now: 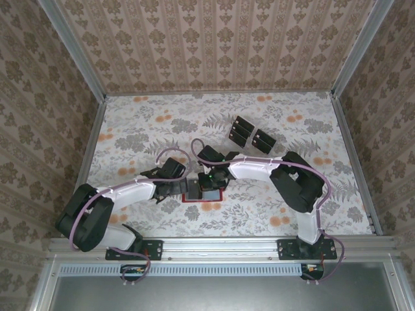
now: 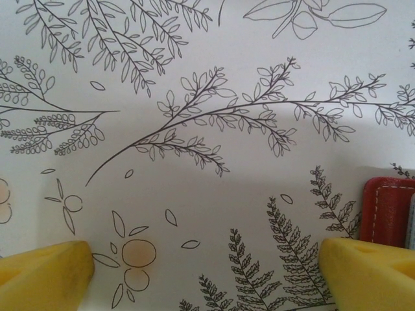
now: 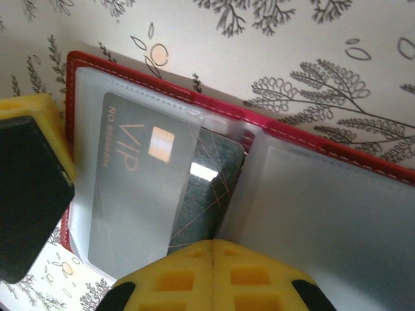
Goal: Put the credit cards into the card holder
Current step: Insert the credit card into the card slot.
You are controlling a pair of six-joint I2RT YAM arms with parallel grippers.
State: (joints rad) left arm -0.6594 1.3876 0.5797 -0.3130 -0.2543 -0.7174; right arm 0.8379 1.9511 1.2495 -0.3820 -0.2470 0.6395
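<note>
Seeing right claw (image 3: 214,251) clenched at the card (image 3: 130,194) in the red wallet (image 3: 324,146); left wrist view: left claw (image 2: 206,251) released over tabletop (image 2: 214,162); overhead adds spare cards (image 1: 251,135).

The red card holder (image 3: 324,140) lies open near the bench's middle. A grey VIP card (image 3: 139,188) sits in its clear sleeve. Black credit cards (image 1: 251,135) lie grouped toward the far edge.

The left arm (image 1: 123,194) and right arm (image 1: 259,167) fold outward at the elbows, forearms converging ahead of their bases. The left gripper (image 1: 174,189) sits low, its yellow fingers (image 2: 45,272) spread wide apart. Just beside it, the right gripper (image 1: 211,184) tilts downward, its fingers (image 3: 253,278) pressed tightly together.
</note>
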